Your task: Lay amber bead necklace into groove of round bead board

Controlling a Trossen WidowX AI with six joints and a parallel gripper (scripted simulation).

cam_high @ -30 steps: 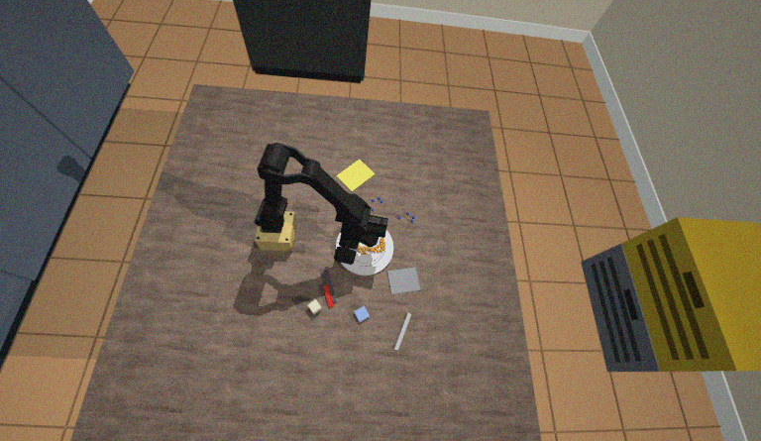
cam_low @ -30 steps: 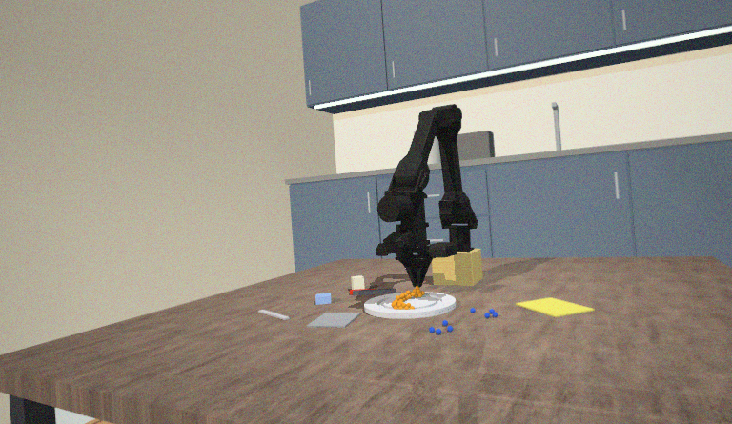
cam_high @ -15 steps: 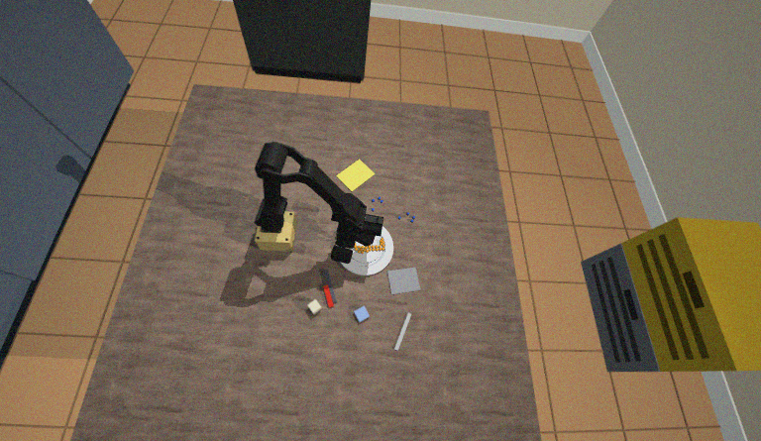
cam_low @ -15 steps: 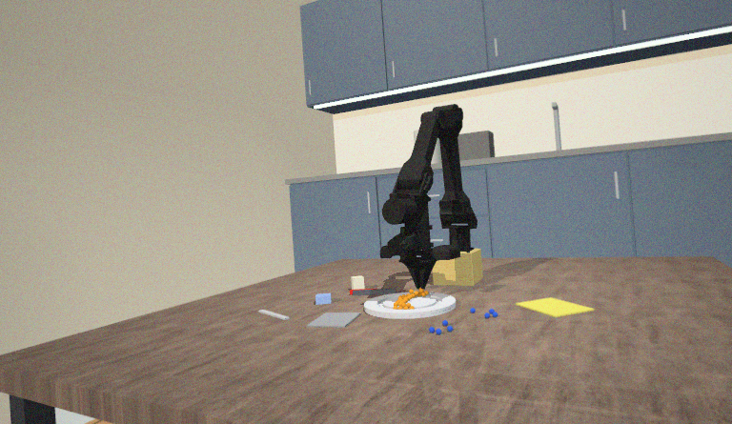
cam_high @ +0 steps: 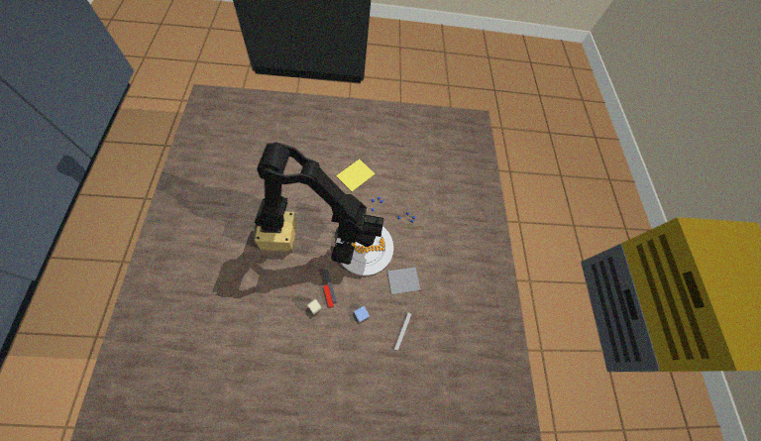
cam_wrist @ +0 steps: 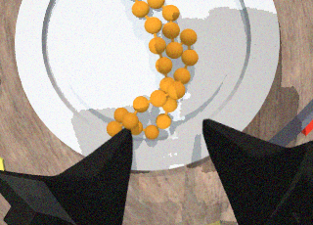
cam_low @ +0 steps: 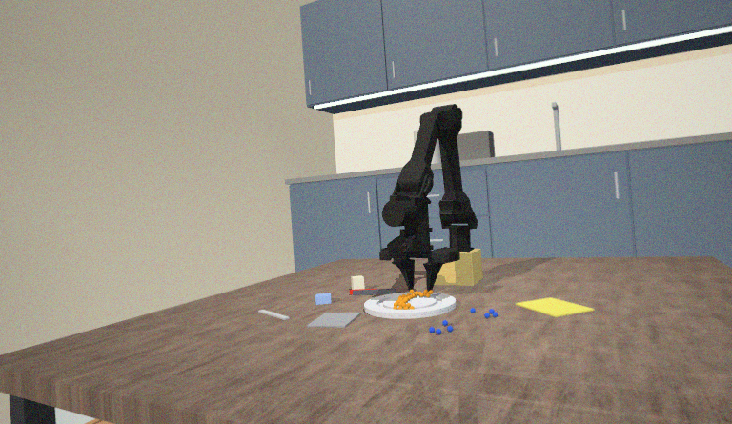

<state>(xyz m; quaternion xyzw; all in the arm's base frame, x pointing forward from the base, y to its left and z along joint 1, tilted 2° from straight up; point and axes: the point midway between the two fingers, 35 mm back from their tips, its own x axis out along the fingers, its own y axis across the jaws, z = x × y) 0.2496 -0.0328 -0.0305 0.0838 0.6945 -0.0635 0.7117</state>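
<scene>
The amber bead necklace (cam_high: pixel 369 249) (cam_low: pixel 401 302) (cam_wrist: pixel 188 37) lies bunched in a curved double row across the round white bead board (cam_high: pixel 387 257) (cam_low: pixel 449 307) (cam_wrist: pixel 29 54). In the wrist view, most of its beads lie inside the groove ring, and a small loop lies over the near part of the ring. My gripper (cam_low: pixel 420 290) (cam_wrist: pixel 167 130) is open, just above the board's near edge. Its left fingertip, in the wrist view, is right at the loop's beads; whether it touches them is unclear. In the top view the arm hides the fingertips and part of the board.
Small blue beads (cam_high: pixel 407 213) (cam_low: pixel 437 332) and a yellow sheet (cam_high: pixel 355 174) (cam_low: pixel 554 307) lie to one side of the board. A grey square (cam_high: pixel 403 280) (cam_low: pixel 334 319), a red-handled knife (cam_high: pixel 328 295), a blue cube (cam_high: pixel 361 314), a cream cube (cam_high: pixel 313 306) and a pale bar (cam_high: pixel 402 331) lie opposite.
</scene>
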